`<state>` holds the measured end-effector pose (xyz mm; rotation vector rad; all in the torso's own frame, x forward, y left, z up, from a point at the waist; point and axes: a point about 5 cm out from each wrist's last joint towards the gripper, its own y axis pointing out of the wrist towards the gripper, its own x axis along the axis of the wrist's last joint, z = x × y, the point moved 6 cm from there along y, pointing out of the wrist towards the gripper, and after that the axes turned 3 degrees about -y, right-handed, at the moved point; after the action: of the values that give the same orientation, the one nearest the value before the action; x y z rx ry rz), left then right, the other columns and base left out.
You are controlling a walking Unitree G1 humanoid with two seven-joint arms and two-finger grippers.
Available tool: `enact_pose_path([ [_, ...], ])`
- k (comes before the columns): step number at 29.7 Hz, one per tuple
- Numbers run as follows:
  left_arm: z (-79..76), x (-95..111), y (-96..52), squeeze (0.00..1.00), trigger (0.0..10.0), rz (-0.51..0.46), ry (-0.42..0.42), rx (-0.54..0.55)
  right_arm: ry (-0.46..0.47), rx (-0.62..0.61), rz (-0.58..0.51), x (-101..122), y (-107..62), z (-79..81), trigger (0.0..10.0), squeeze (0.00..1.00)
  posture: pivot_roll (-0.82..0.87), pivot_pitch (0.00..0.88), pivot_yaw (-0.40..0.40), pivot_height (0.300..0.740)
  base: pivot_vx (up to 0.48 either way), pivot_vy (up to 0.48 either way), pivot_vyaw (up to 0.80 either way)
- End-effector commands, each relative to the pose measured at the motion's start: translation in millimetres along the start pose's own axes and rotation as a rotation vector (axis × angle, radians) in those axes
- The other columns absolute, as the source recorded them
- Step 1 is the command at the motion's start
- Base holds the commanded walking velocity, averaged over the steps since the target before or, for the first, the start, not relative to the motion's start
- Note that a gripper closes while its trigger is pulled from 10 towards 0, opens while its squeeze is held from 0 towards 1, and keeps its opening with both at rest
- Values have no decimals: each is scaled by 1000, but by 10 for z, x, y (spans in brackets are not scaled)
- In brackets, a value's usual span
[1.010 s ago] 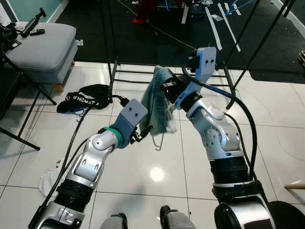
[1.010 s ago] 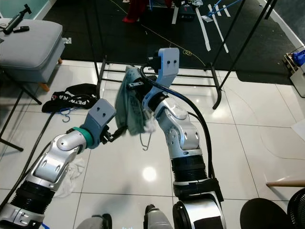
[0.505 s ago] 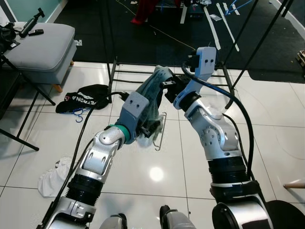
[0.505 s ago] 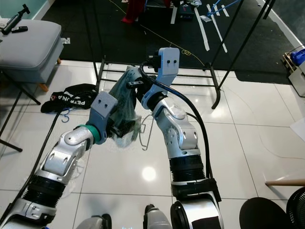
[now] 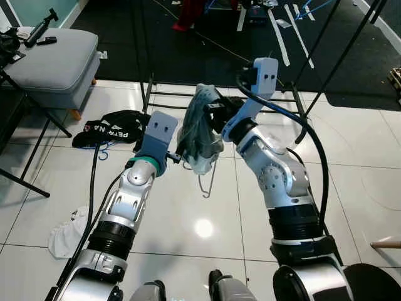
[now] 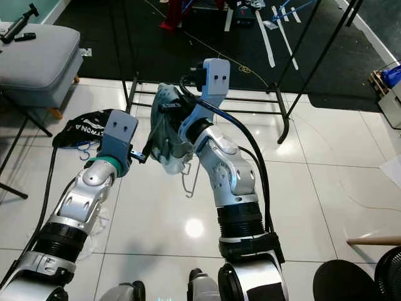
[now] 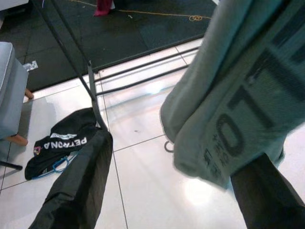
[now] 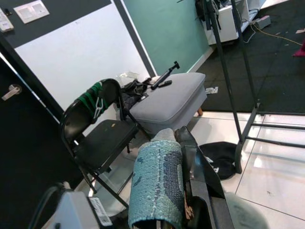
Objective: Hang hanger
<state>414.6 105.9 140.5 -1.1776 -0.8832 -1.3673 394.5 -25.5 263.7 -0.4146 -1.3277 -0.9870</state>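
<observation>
Left eye view has both arms raised over the white tiled floor [image 5: 188, 251], with a crumpled teal-grey garment [image 5: 199, 128] hanging between them. The right tool [image 5: 210, 108] is clamped on the top of that garment, which drapes down from its fingers; in the right wrist view a fold of the teal cloth [image 8: 157, 183] lies pressed against one black finger [image 8: 198, 174]. Below the cloth a thin wire hanger [image 5: 207, 182] dangles, its lower loop hanging free above the tiles, well under the right tool.

The left tool [image 5: 178, 157] sits just beside the lower part of the garment, on its left side. From the left wrist view its two black fingers [image 7: 76, 191] stand apart, with the printed grey cloth [image 7: 238, 105] hanging near the far finger; whether cloth and finger actually touch I cannot tell.

Beyond both tools stands a black metal clothes rack [image 5: 150, 94], its base bars running along the edge of a dark carpet [image 5: 207, 44]. Off to the left tool's outer side a black garment with white lettering [image 5: 106, 128] lies on the tiles, a grey cushioned stool [image 5: 56, 59] stands further out, and a white rag [image 5: 66, 232] lies near the left arm's elbow.
</observation>
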Motion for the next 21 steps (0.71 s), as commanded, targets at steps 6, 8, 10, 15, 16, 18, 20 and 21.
enact_pose_path([
  [6,-26,-103,33,1000,9765,20,-11,0,23,12,-2,7,-28,32,0,0,-38,117,-3,740,0,0,0],
  [8,-20,-115,45,1000,8118,19,-18,9,27,14,-1,9,-28,36,0,0,-38,118,-3,740,0,0,0],
  [10,1,-117,57,929,5647,12,-31,24,35,18,0,10,-27,46,0,0,-40,119,-5,740,0,0,0],
  [15,141,-78,86,678,2784,-23,-26,86,46,33,5,11,-29,82,0,0,-42,122,-5,740,0,0,0],
  [16,171,-75,91,678,2784,-26,-23,98,47,34,7,11,-31,86,0,0,-42,124,-5,740,0,0,0],
  [18,213,-69,97,518,0,-34,-10,111,47,34,10,9,-36,86,0,0,-42,124,-5,740,0,0,0],
  [20,223,-66,97,192,0,-37,-4,110,46,34,12,5,-37,84,0,0,-42,124,-5,740,0,0,0],
  [21,224,-59,98,0,0,-42,5,106,46,35,15,0,-39,81,0,0,-42,126,-7,740,0,0,0],
])
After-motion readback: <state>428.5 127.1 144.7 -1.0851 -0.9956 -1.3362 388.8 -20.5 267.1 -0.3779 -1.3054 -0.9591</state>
